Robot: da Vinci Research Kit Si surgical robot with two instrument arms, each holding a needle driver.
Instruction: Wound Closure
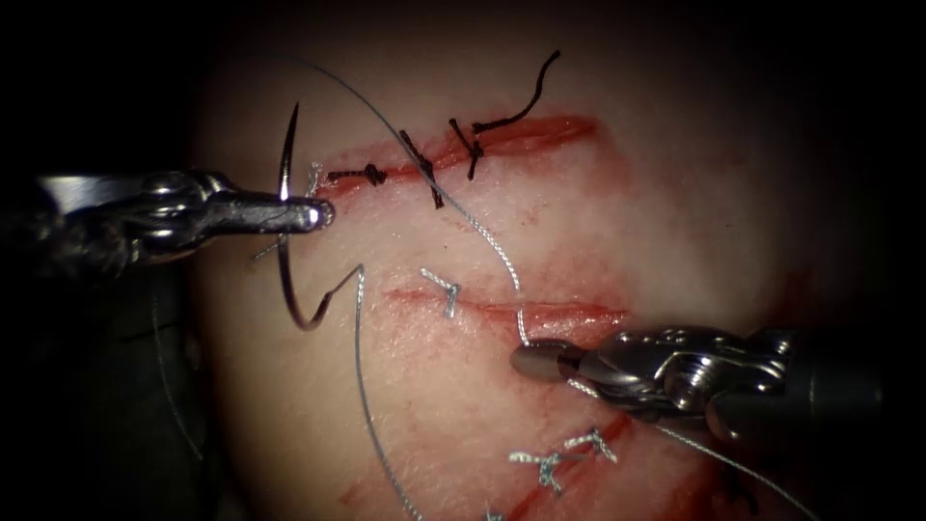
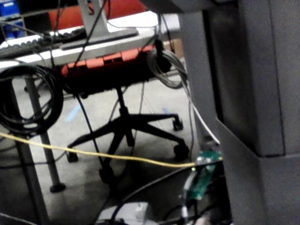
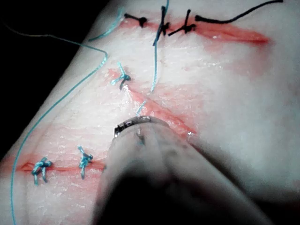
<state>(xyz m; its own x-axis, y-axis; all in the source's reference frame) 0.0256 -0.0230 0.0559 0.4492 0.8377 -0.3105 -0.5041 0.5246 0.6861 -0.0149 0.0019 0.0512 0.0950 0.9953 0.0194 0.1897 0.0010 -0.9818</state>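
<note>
Left claw (image 1: 323, 214) is clamped on the needle (image 1: 286, 232) about midway along its curve, and the needle hangs clear above the tissue (image 1: 675, 222), not in it, with its point up and the thread (image 1: 359, 367) trailing off its lower end; held like that, I'd say, the point stays well off the surface. It sits by the left end of the upper cut (image 1: 540, 135), where dark stitches (image 1: 424, 166) already cross the wound. Over to the right claw (image 1: 532, 360), jaws closed just below the middle of the middle cut (image 1: 540, 311), right where the pale strand comes down to them; it looks pinched on that thread, likely keeping it taut. One pale knot (image 1: 446, 291) sits on the middle cut, more pale knots (image 1: 564, 458) on the lower one. Loose thread loops across the field between the tools and could snag. Red fluid (image 1: 617, 178) stains the tissue around the cuts.
</note>
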